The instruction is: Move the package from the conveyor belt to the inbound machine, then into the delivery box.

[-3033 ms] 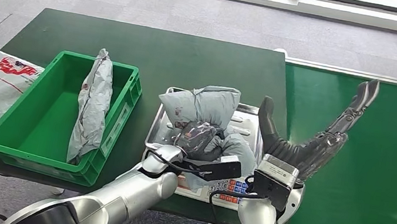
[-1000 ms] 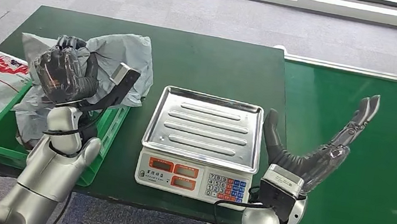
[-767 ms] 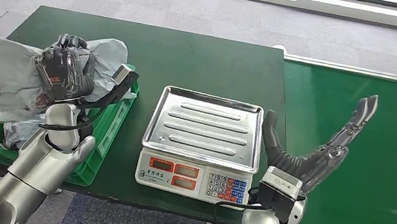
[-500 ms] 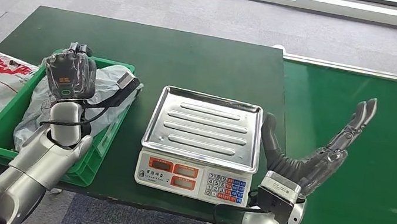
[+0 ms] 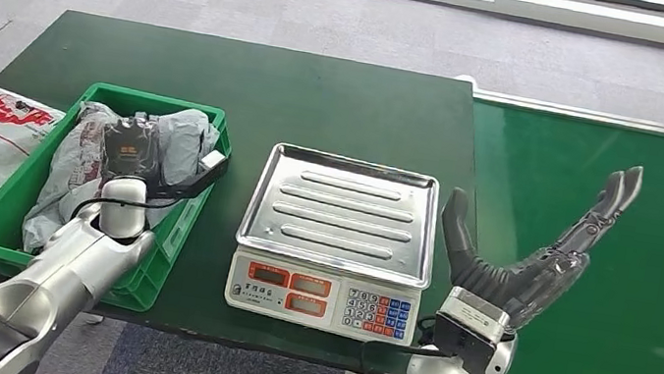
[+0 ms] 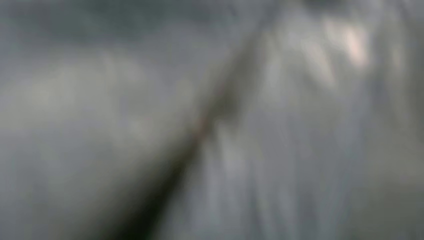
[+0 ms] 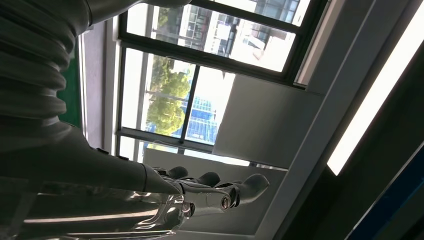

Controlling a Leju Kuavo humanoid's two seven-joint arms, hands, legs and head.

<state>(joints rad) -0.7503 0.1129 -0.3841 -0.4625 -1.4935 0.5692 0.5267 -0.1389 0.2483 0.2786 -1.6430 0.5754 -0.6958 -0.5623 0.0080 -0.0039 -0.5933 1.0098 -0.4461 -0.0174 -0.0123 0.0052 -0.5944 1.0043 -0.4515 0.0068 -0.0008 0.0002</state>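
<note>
We find the package [image 5: 72,173] — a grey plastic mailer bag, crumpled and folded on itself — lying inside the green crate [image 5: 191,216] at the left end of the dark green table [image 5: 322,96]. It fills most of the crate and slumps toward the near left corner.

Our left hand [image 5: 130,149] is down in the crate, on top of the bag's far right part. Its back faces the head camera and hides the fingers, so we cannot tell whether they grip the plastic or have let go. The left wrist view offers a blur of grey film pressed right up to the lens, which suggests the bag lies directly under the palm.

Our right hand [image 5: 537,252] is raised over the left part of the green conveyor belt [image 5: 650,294], fingers spread wide and holding nothing (the right wrist view looks up at windows and ceiling). The scale [image 5: 336,237] stands bare between crate and belt.

We judge the bag light, soft and slippery: it will sag and shift rather than hold a shape, and thin film can slide out of a loose pinch. The best hold is a bunched fold near its thick middle — not a flat edge.
</note>
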